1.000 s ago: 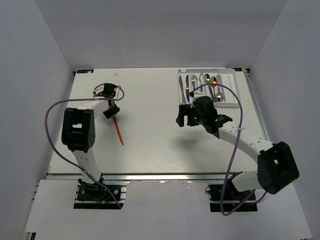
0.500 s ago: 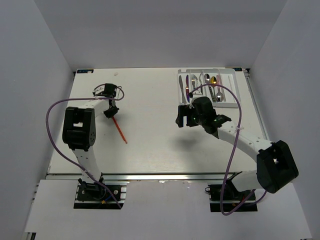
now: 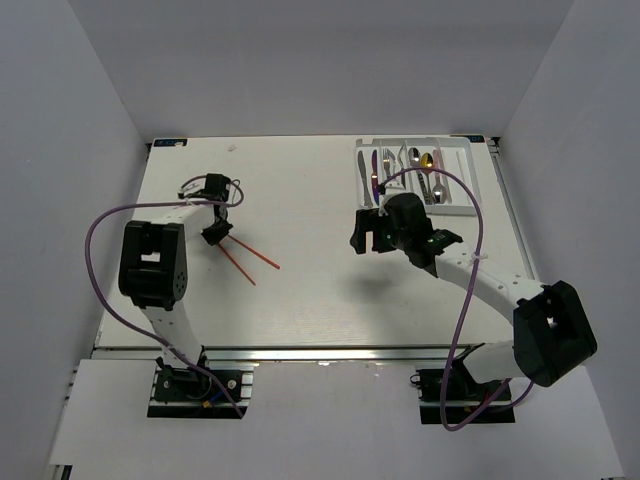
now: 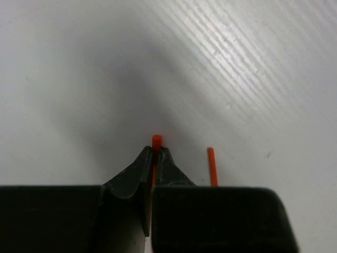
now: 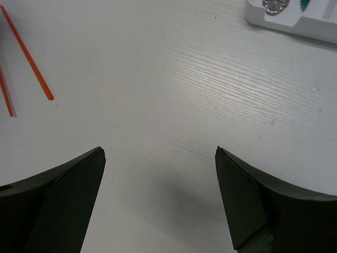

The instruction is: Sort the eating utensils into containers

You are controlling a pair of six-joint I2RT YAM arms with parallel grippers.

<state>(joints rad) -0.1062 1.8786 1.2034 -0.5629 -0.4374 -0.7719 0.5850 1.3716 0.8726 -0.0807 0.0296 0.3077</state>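
On the left half of the white table point(image 3: 320, 295), the left gripper point(image 3: 214, 236) is pointing down at two orange-red chopsticks point(image 3: 253, 251), which are fanning out from its tip toward the front right. The right gripper point(image 3: 361, 232) is hanging over bare tabletop just in front of the white cutlery tray point(image 3: 465, 188), which is holding silver and tinted utensils point(image 3: 400, 165) in its long slots.
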